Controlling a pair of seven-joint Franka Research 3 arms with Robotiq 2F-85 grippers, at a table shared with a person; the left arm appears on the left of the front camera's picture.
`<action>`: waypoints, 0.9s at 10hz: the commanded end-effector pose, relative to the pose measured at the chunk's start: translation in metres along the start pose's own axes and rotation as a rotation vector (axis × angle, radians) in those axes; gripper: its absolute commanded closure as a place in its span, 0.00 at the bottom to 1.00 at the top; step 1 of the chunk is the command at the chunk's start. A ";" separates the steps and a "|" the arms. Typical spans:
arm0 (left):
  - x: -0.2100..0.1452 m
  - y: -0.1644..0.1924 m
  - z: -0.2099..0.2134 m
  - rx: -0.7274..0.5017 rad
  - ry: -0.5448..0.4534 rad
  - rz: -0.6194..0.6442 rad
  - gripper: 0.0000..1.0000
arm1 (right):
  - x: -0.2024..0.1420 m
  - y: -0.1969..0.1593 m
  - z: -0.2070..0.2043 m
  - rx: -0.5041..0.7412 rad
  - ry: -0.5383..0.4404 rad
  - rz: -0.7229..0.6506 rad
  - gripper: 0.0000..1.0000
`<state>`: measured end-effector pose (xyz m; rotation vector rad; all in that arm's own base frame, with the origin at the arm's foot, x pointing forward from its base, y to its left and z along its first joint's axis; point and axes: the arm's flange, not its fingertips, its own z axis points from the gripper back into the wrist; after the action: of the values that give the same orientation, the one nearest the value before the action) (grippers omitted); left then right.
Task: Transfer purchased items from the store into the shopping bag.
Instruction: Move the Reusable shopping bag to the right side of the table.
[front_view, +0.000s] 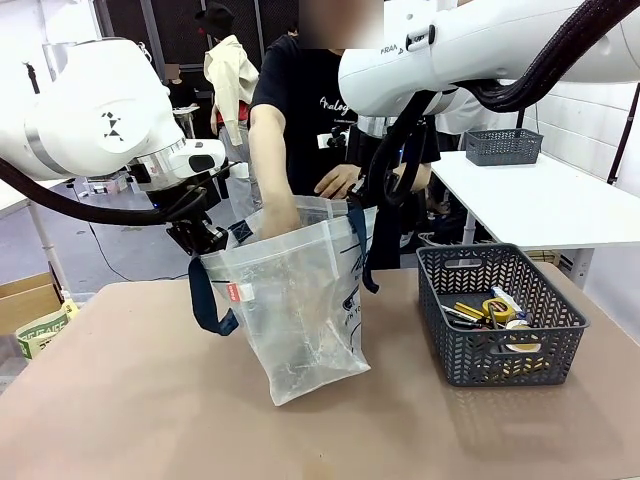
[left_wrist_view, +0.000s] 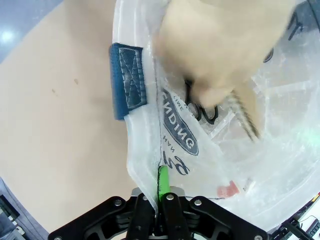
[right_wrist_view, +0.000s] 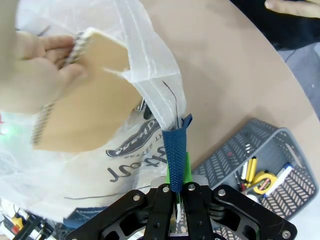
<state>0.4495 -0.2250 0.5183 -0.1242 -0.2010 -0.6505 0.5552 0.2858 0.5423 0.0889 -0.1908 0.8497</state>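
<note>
Left gripper: pressed together on the thin film of the bag's rim, just beside the navy strap patch; one green pad shows against the plastic.

Shopping bag: stands on the tan table, left of the basket, its mouth held open between the two grippers. Translucent white film, creased and limp, with navy oval print and a small red tag. It looks very light and slippery and has no stiffness of its own. The stitched strap ends look like the firmest places to grip, as bare film could slide out of the pads.

Person's hand: reaches into the open mouth, holding a notebook by its coil edge.

Spiral notebook: flat tan-brown cover with a wire coil along one side, inside the bag's upper part. Likely light, stiff enough to hold its shape, and easy to take by an edge. The coil might snag the film.

Right gripper: closed on the woven navy strap where it meets the rim. The coarse webbing should slip less than the film.

Basket: dark grey rigid plastic with herringbone openwork, on the table's right side.

Goods in the basket: a yellow tape measure, compact and hard, and slim pens that are likely to roll. The rest is too small to tell.
</note>
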 end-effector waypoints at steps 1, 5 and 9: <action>-0.001 0.001 0.000 -0.002 0.002 -0.001 1.00 | -0.001 -0.001 0.001 -0.001 0.000 -0.015 1.00; -0.001 0.001 0.000 -0.002 0.002 -0.001 1.00 | -0.001 -0.001 0.001 -0.001 0.000 -0.015 1.00; -0.001 0.001 0.000 -0.002 0.002 -0.001 1.00 | -0.001 -0.001 0.001 -0.001 0.000 -0.015 1.00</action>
<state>0.4494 -0.2250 0.5183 -0.1242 -0.2004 -0.6506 0.5552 0.2857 0.5423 0.0889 -0.1908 0.8496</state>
